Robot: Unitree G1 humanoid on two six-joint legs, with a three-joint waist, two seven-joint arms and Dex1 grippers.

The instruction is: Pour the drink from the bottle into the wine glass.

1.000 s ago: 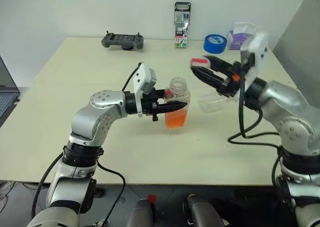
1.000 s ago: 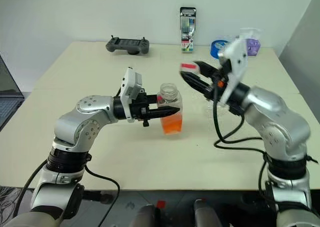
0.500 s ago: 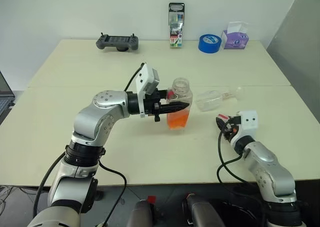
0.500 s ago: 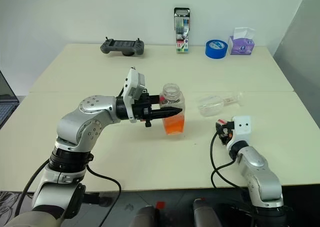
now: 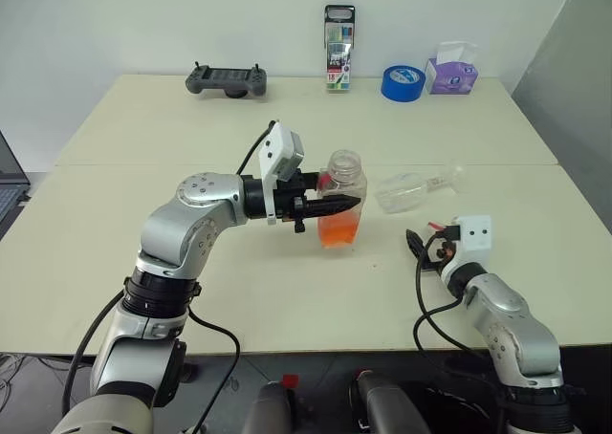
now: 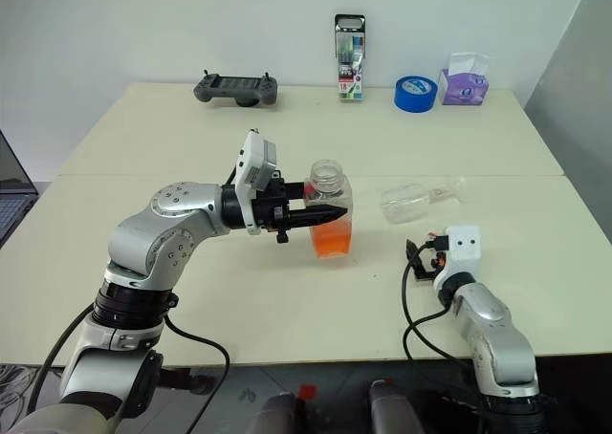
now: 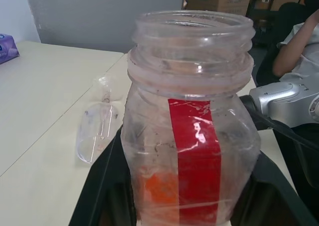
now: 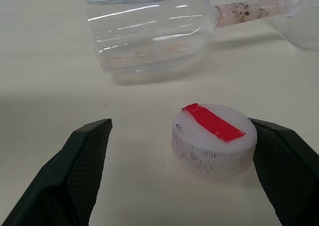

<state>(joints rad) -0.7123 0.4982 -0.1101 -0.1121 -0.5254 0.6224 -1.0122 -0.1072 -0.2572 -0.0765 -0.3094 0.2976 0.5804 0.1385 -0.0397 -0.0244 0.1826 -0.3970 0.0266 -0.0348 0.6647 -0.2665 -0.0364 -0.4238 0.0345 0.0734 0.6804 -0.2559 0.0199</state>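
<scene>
Status check on the pour. The bottle (image 5: 341,197) stands open-necked at the centre of the frame, with my left gripper (image 5: 330,204) clamped tight on its sides; the two black fingers press either side of the red label strip in the left wrist view. The drink (image 5: 338,228) fills only the lower part of the bottle, so I judge that none is poured yet.

The cap (image 8: 213,137) is off and lies flat on the table between the fingers of my right gripper (image 8: 182,173), which stand wide apart. One finger sits just beside the cap's edge; I cannot tell whether it touches. The right gripper holds nothing, low in the right half of the head view.

Problem: the wine glass (image 5: 409,189) lies on its side, right of the bottle and a little above it in the frame, with its foot toward the right. I judge it must be stood upright before any pouring. Left to do: free the right gripper, right the glass, tilt the bottle over it.

Surface: pale cream table (image 5: 143,138), seam across the middle. Along the top of the frame sit a grey handheld controller (image 5: 226,78), a pack of markers (image 5: 338,34), a blue tape roll (image 5: 402,81) and a tissue pack (image 5: 450,69). White wall behind. A seated person (image 7: 294,42) shows at the upper right of the left wrist view.
</scene>
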